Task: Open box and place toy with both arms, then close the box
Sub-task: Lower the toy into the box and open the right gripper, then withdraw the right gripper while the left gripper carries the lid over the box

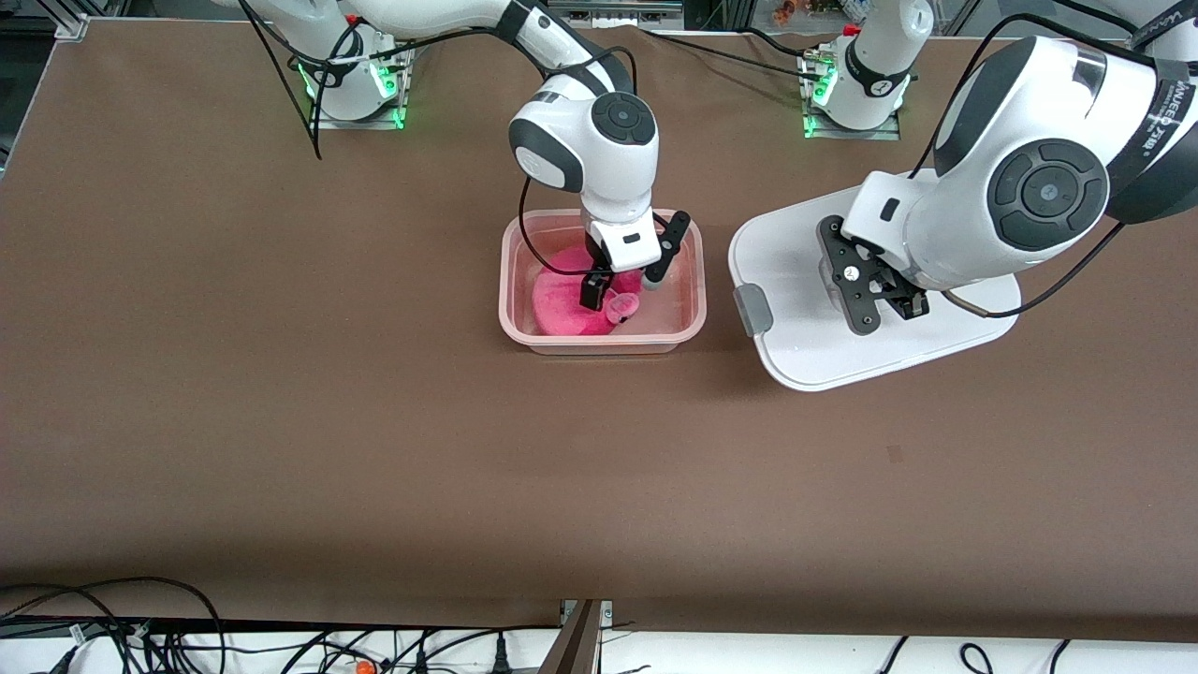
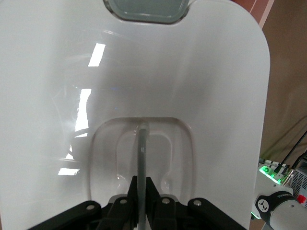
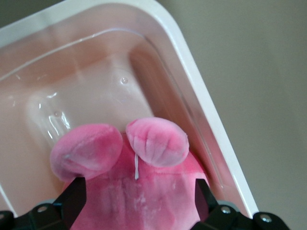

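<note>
The table [image 1: 281, 421] is bare brown apart from the task's things, so nothing crowds either arm. The lid [image 1: 796, 271] is already off and is held in the air toward the left arm's end, well apart from the box [image 1: 524, 328], with a grey clip [image 1: 752, 310] on the edge facing the box.

The left gripper [image 1: 880, 300] is high up at the lid's middle. In the left wrist view its fingers [image 2: 142, 189] are pinched together on the thin handle [image 2: 141, 148] in the recess, so it appears to hold the lid by that bar.

The box stands open directly beneath the right gripper [image 1: 622, 281], and the toy [image 1: 566, 304] lies inside it, so opening and placing look done. The right gripper's fingers [image 3: 76, 196] stand wide apart, one on each side of the toy; whether they touch the plush is hard to tell, but they are not squeezing it. The toy's ears [image 3: 156, 141] lie just ahead of those fingers.

Closing is what remains. The right gripper, above the box, would be in the lid's way.
</note>
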Robot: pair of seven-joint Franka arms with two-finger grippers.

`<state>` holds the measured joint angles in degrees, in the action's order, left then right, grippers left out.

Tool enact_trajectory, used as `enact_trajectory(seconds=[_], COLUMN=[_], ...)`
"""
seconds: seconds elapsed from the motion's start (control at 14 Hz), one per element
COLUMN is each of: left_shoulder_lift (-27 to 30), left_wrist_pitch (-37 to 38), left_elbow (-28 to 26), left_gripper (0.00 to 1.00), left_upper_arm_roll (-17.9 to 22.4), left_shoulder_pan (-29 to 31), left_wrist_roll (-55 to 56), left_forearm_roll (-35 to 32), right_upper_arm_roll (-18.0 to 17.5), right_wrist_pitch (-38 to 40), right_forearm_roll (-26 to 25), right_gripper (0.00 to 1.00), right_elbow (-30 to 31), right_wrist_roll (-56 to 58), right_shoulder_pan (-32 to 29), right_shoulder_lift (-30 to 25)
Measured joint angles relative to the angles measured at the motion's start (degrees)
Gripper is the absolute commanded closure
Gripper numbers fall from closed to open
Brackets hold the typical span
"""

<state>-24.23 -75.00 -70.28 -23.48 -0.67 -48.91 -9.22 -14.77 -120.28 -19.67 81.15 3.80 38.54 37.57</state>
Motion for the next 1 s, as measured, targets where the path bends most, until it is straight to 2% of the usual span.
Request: enact_trajectory(seconds=[0.21, 0.5, 0.79, 1.0], left_shoulder_lift=[0.0, 0.0, -0.2, -0.9], left_wrist_pitch=[0.0, 0.0, 0.1, 0.1], left_elbow=[0.0, 0.0, 0.0, -0.1], left_gripper=[1.0, 1.0, 1.0, 1.0], left_upper_arm_roll=[-0.1, -0.3, -0.6, -0.9], left_shoulder_pan=[0.0, -0.1, -0.5, -3.3], left_wrist_roll=[0.0, 0.0, 0.0, 0.0], left_forearm_roll=[0.0, 0.0, 0.0, 0.1], right_upper_arm_roll=[0.1, 1.2, 1.6, 1.8], right_wrist_pitch=[-0.6, -0.7, 4.2, 7.8], right_forearm_roll=[2.8, 10.2, 14.4, 18.9], right_gripper=[0.0, 0.0, 0.0, 0.0], right_elbow=[-0.3, -1.1, -1.4, -1.5], right_wrist_roll=[-2.1, -2.4, -2.1, 0.6], right_shoulder_pan=[-0.1, -2.7, -12.4, -19.7], right_shoulder_lift=[-0.1, -2.3, -8.0, -10.5])
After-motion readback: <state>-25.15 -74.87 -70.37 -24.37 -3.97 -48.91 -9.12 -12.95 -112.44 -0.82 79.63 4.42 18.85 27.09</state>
